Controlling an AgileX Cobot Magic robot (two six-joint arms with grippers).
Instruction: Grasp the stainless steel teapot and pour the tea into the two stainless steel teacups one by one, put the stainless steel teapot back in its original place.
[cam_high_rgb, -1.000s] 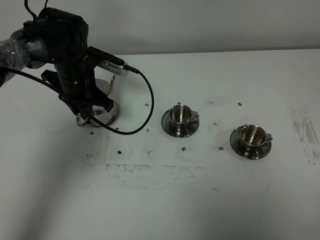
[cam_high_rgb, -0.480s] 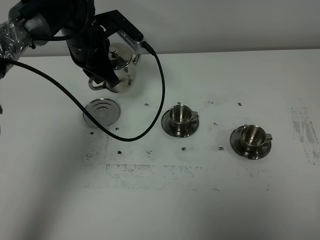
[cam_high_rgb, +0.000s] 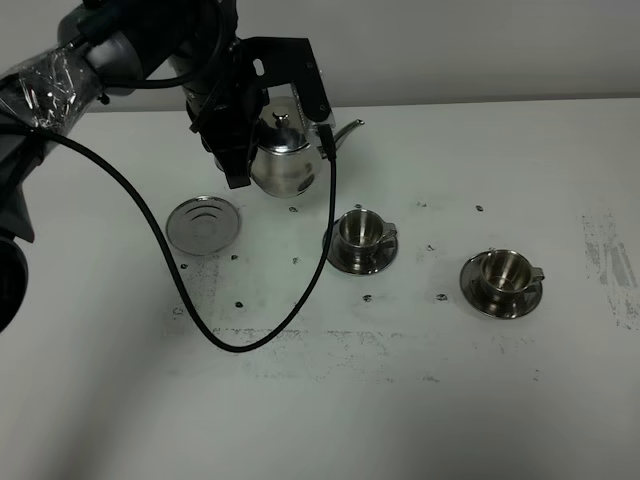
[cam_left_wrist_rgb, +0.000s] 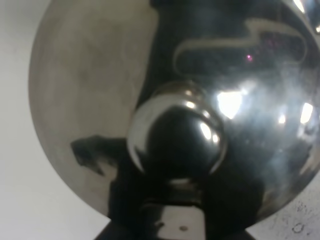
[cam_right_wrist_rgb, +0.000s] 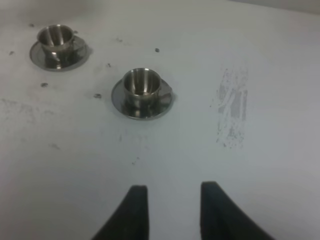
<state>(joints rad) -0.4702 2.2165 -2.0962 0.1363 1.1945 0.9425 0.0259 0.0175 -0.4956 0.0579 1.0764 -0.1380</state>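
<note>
Left claw (cam_high_rgb: 238, 160) is clamped on the shiny rounded stainless steel teapot (cam_high_rgb: 285, 165), gripping it at the handle side, though the fingers themselves are hidden behind the black wrist; the wrist view is filled by the pot's domed lid (cam_left_wrist_rgb: 90, 100) and its round knob (cam_left_wrist_rgb: 175, 142), right up against the lens; the pot sits upright in that grip, its thin curved spout (cam_high_rgb: 345, 128) pointing towards the cups' side of the white bench (cam_high_rgb: 400, 400).

Just beside it, the round shiny steel dish (cam_high_rgb: 203, 223) lies bare on the bench, with the pot off it and apart from it; on the pot's other side stands the nearer small steel teacup (cam_high_rgb: 360, 230) on its round saucer (cam_high_rgb: 345, 262), handle turned away from the pot; further along comes the second matching teacup (cam_high_rgb: 503, 270) on its own saucer (cam_high_rgb: 480, 298), well apart from the first.

A black cable (cam_high_rgb: 220, 340) loops down from the left arm across the bench.

Right claw (cam_right_wrist_rgb: 172, 212) hangs over bare bench with its two dark fingers (cam_right_wrist_rgb: 137, 210) parted and nothing between them; both cups show ahead of it, the second one (cam_right_wrist_rgb: 142, 84) closer to it.
</note>
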